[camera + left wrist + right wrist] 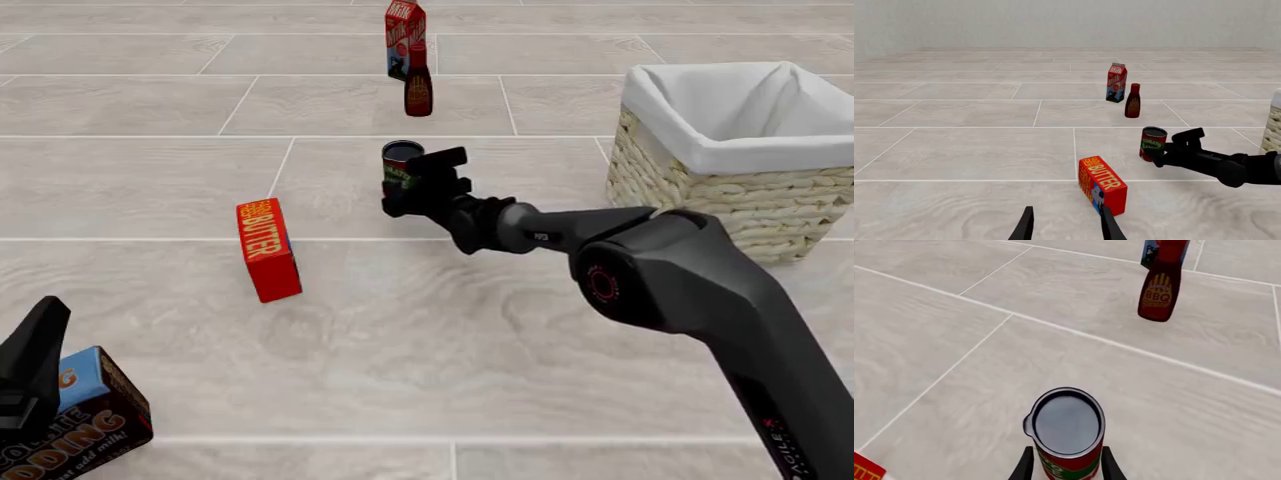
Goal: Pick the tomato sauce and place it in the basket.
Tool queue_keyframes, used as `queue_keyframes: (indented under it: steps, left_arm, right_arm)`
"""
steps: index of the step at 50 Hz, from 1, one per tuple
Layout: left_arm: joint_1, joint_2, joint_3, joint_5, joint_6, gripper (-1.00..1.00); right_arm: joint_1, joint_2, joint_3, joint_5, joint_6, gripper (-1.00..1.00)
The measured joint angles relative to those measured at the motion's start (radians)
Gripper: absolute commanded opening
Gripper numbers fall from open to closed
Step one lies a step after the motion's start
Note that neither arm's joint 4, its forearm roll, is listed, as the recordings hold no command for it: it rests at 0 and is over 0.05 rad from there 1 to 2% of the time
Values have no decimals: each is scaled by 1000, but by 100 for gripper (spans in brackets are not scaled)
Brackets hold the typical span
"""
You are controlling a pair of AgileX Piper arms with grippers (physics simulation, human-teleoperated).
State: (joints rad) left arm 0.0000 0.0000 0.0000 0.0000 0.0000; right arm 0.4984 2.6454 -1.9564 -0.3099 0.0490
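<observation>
Grey tiled floor; right gripper point(416, 184) straddles tomato sauce point(1069, 435) at mid-body for carrying to basket point(721, 190); left gripper point(1066, 225) open, idle.

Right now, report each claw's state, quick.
Left claw: open, holding nothing.
Right claw: fingers either side of the can; cannot tell if clamped.

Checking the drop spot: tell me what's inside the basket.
The basket shows only its white cloth lining folded over the rim. No items are visible in it, but the near wall hides the bottom from the front view, so the floor is unconfirmed.
</observation>
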Motion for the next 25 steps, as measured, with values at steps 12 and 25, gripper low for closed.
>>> queue_keyframes:
  steps: [12,25]
  left_arm:
    - [0,0,0,0,0,100]
    - [0,0,0,0,0,100]
  right_arm:
    - [0,14,-26,14,4,100]
    - [0,33,-55,28,9,100]
